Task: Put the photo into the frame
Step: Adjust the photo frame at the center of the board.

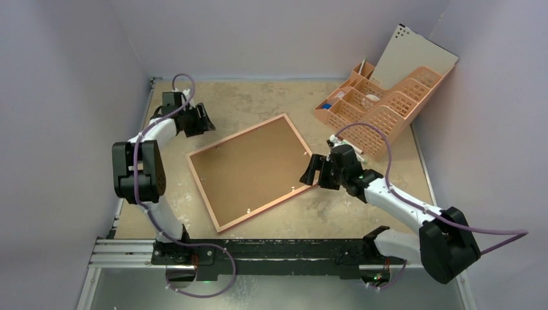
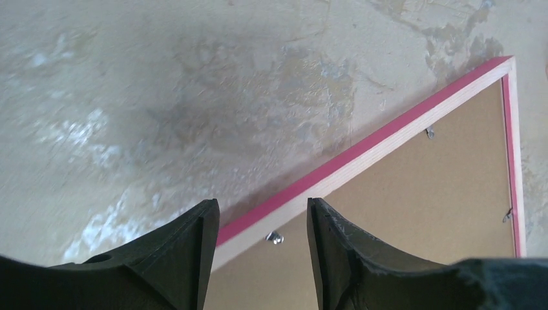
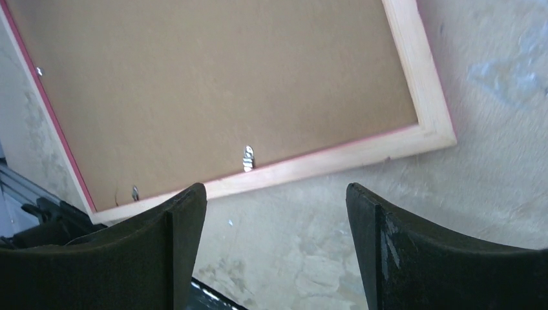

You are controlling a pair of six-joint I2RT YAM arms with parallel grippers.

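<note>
The frame (image 3: pixel 323 163) lies reverse-up on the desk; its short edge faces the nearer right jaws. Both jaws gape, empty.

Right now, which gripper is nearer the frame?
The right gripper: seen from above, its fingertips sit at the frame's right edge, while the left gripper shows bare table between it and the frame.

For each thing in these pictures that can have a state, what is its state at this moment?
frame: lies flat, reverse side up.
backing board: sits inside the frame.
photo: not visible.
left gripper: open, holds nothing.
right gripper: open, holds nothing.
desk organiser: stands at the far right, small items inside.
</note>
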